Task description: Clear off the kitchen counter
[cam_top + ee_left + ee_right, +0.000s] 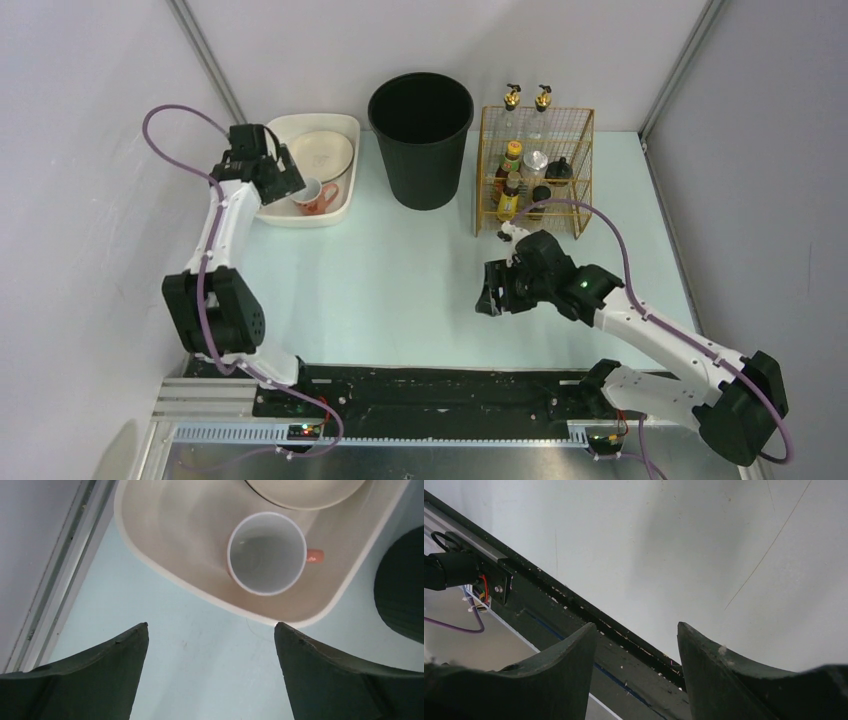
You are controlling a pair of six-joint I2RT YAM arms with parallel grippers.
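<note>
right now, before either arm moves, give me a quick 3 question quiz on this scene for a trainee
1. True or false: the mug lies on its side in the white tray.
2. What stands between the white tray and the wire rack? A black bin B kettle C frying pan
3. In one word: what does the right gripper hold?
Key: 1 false, it stands upright; 2 A; 3 nothing, its jaws are open.

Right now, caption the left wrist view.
Open left end effector above counter, facing an empty mug in the white tray.
</note>
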